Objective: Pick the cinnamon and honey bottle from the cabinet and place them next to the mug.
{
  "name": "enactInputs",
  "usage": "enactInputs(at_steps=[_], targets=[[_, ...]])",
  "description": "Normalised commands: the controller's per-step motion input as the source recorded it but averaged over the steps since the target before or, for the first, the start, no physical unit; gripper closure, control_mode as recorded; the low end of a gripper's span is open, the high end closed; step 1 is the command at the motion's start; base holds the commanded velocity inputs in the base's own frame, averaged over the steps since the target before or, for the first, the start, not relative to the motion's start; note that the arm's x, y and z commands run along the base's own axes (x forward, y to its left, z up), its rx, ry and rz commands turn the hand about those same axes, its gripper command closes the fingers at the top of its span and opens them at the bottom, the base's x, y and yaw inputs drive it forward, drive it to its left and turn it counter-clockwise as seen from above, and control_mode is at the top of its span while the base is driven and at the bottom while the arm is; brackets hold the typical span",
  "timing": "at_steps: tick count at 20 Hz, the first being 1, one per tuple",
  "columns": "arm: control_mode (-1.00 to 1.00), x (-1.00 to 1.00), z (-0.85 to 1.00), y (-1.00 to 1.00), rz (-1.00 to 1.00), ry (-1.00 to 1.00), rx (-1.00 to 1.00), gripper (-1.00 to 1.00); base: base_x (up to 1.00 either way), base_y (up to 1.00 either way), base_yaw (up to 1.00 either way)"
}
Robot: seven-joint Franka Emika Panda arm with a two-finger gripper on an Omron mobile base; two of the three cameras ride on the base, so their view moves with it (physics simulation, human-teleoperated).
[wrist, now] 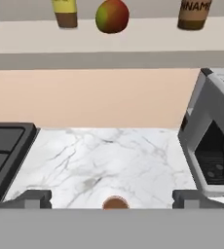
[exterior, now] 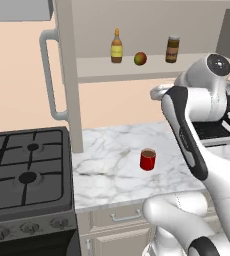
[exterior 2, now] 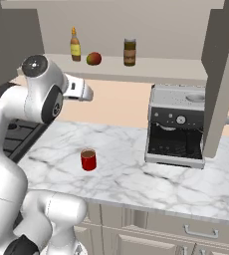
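With its two dark fingertips (wrist: 33, 198) standing far apart at either side of the hand view, the gripper (wrist: 112, 199) is spread wide and carries nothing; it hangs above the marble surface (wrist: 104, 155), facing the back wall.

Mug (exterior: 147, 159): small, red, dark inside, upright on the surface near the middle, directly below the gripper; its rim just shows between the fingertips in the hand view.

Coffee machine (exterior 2: 177, 125): grey and black, on the surface to the right of the mug, well apart from it.

Stove (exterior: 26, 172): black gas burners, left of the surface.

Cabinet (exterior: 69, 75): beige, mounted on the wall above the surface, door panel open with a long grey bar handle (exterior: 49, 75), shelf exposed.

Honey bottle (exterior: 116, 47): amber, narrow neck, yellow label, upright on the cabinet shelf, leftmost of three items.

Round fruit (exterior: 140, 58): red and green, on the shelf between the bottle and the jar, touching neither.

Cinnamon (exterior: 172, 49): short brown jar with a pale lid, upright on the shelf, rightmost.

Drawer fronts (exterior 2: 201, 231): beige, grey handles, beneath the surface.
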Motion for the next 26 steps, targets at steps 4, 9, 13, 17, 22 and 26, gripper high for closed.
enactInputs(at_steps=[4,9,13,17,22,26], targets=[[-1.00,0.00,0.63,-0.25,-0.10,-0.07,0.00,-1.00,0.00,0.00,0.00],[-1.00,0.00,0.56,-0.27,-0.21,-0.04,0.00,-1.00,0.00,0.00,0.00],[-1.00,0.00,0.61,-0.41,-0.19,-0.03,0.00,-1.00,0.00,0.00,0.00],[-1.00,0.04,0.58,-0.52,-0.07,-0.02,0.01,-1.00,0.00,0.00,0.00],[-1.00,0.46,0.03,-0.62,0.09,0.00,0.07,-1.00,0.00,0.00,0.00],[-1.00,0.56,0.00,-0.38,0.21,0.00,0.07,-1.00,0.00,0.00,0.00]])
